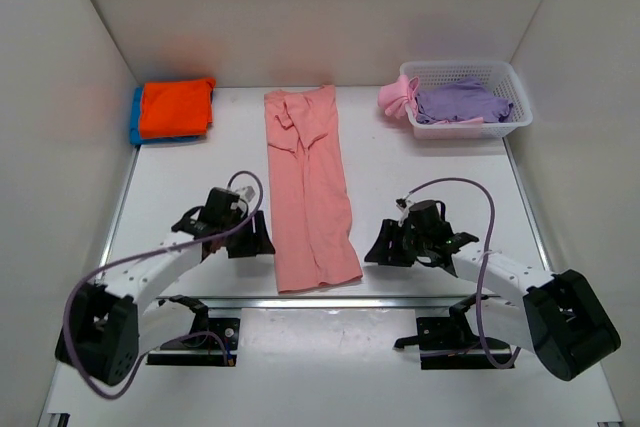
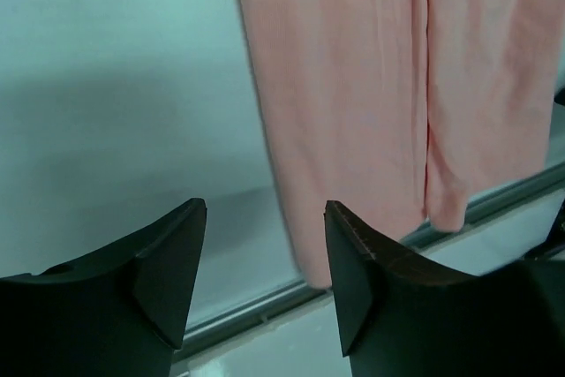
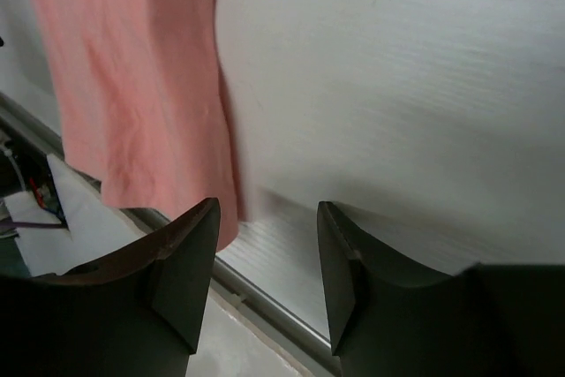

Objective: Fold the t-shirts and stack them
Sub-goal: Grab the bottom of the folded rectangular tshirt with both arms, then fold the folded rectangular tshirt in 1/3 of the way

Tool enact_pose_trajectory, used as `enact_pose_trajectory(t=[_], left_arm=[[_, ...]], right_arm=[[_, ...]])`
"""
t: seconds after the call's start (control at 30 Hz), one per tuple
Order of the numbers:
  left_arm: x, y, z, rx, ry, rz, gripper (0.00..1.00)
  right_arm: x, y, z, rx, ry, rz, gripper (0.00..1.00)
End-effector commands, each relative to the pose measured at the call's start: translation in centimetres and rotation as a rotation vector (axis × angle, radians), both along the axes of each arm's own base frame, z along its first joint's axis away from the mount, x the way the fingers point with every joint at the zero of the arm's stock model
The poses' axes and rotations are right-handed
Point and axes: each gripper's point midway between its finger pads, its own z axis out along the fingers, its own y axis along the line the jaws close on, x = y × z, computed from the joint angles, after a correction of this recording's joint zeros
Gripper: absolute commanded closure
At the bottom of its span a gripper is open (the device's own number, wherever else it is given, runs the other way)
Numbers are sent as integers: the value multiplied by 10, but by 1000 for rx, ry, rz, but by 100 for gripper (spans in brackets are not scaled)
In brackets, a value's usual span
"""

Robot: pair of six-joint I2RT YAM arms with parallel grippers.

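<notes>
Black left gripper (image 1: 258, 238) at 9 o'clock and black right gripper (image 1: 384, 248) at 3 o'clock hang wide and empty beside the long salmon-pink cloth t-shirt (image 1: 308, 187) between them; it looks soft and floppy, so pinch its near corners.

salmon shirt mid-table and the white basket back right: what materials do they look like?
Salmon shirt: soft matte cloth, probably cotton knit. It lies limp and flat, with creases and folded layers. Basket: looks like moulded white plastic, with rigid lattice walls that hold their shape. Its sheen is too small to judge.
</notes>
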Motion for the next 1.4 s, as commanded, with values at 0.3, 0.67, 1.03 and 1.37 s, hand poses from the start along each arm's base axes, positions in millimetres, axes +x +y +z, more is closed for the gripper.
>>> enact_pose_trajectory(t=[0.3, 0.67, 1.03, 1.37], left_arm=[[-42, -28, 0, -169, -6, -22, 33], [-75, -30, -41, -86, 107, -61, 43], [-110, -22, -55, -18, 206, -126, 100], [-44, -28, 13, -82, 67, -61, 100]], right_arm=[[-18, 36, 3, 81, 32, 62, 55], [-25, 44, -2, 65, 64, 84, 63], [-69, 50, -13, -23, 189, 191, 100], [-25, 60, 45, 60, 171, 185, 100]])
